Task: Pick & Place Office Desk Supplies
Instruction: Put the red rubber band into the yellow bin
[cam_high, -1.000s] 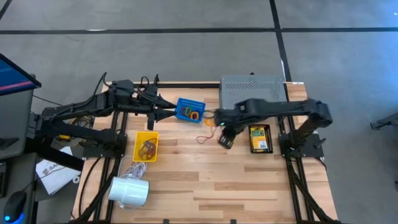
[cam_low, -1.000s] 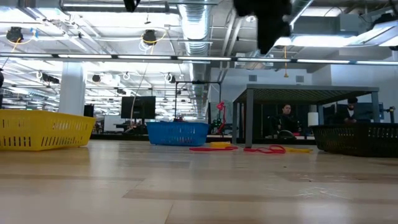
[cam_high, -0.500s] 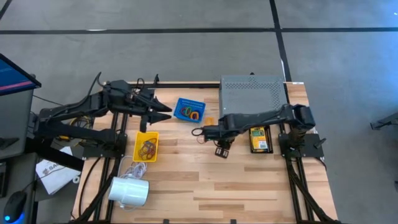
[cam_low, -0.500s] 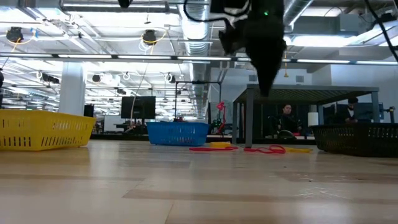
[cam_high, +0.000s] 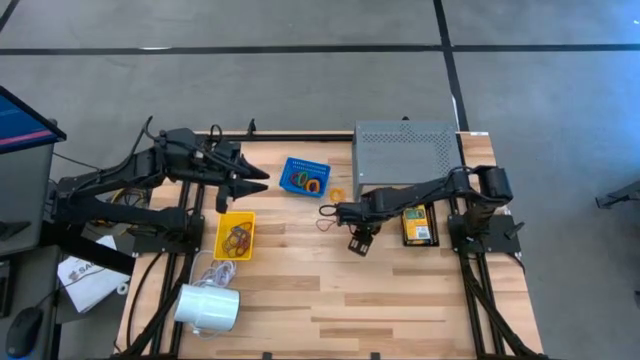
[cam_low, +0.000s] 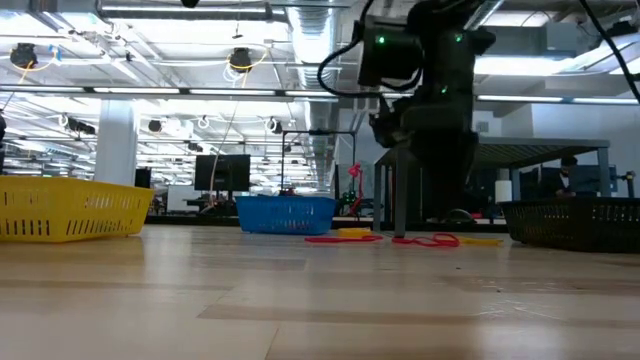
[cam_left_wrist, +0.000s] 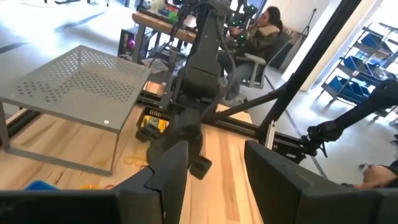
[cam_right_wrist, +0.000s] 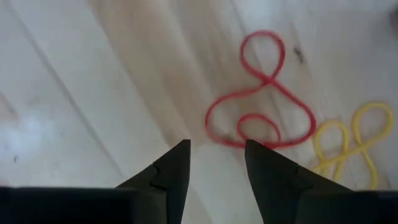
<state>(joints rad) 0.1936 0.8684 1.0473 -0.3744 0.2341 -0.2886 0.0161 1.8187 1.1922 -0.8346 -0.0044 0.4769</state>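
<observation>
So my right gripper (cam_right_wrist: 216, 165) is hanging right over a red rubber band (cam_right_wrist: 258, 99) twisted into loops on the bare wood, in front of the grey perforated shelf (cam_high: 403, 150), with a yellow rubber band (cam_right_wrist: 348, 140) just beside it. Fingers are apart, nothing in them. Trick here, I reckon: drop straight down so one finger lands inside a red loop, press flat to the table, then pinch, and stay off the yellow one. My left gripper (cam_high: 262, 180) waits open near the blue basket (cam_high: 304, 176), holding nothing.
</observation>
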